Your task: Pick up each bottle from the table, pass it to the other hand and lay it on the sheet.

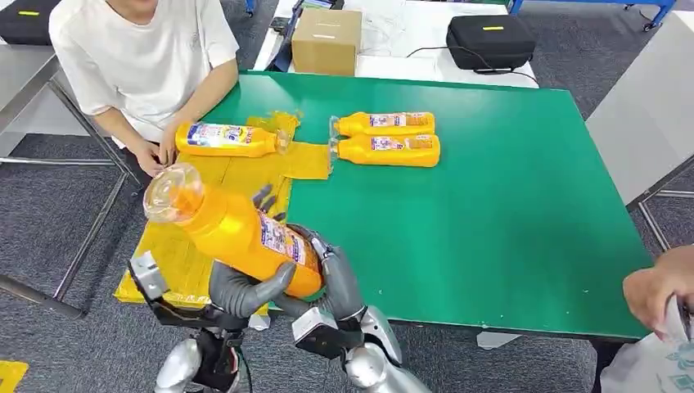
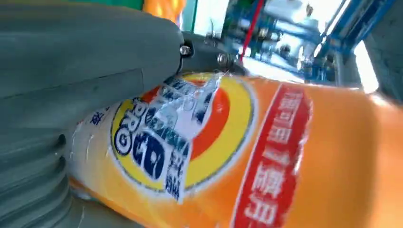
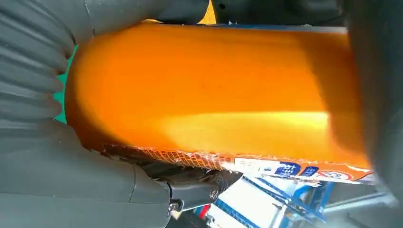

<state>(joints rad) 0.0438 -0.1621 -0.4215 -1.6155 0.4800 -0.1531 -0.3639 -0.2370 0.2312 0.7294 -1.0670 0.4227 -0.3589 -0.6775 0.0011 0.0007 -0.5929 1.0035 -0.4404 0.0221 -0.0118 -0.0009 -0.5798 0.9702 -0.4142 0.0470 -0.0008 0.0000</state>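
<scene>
An orange bottle [image 1: 241,233] with a clear cap is held tilted above the yellow sheet [image 1: 176,254] at the table's front left corner. My left hand [image 1: 245,291] grips it from below, thumb wrapped under its body. My right hand [image 1: 335,274] holds its base end. Close up, the label of the bottle [image 2: 285,156] lies against my left hand [image 2: 71,95], and the bottle [image 3: 214,95] sits inside my right hand [image 3: 57,175]. Another bottle [image 1: 225,139] lies on the sheet's far end. Two more bottles [image 1: 385,124] [image 1: 389,150] lie side by side on the green table [image 1: 491,213].
A person in a white shirt [image 1: 139,57] sits at the far left, one hand [image 1: 159,155] by the bottle on the sheet. Another person's hand [image 1: 655,291] is at the right front edge. A cardboard box [image 1: 326,41] and a black case [image 1: 489,39] stand behind the table.
</scene>
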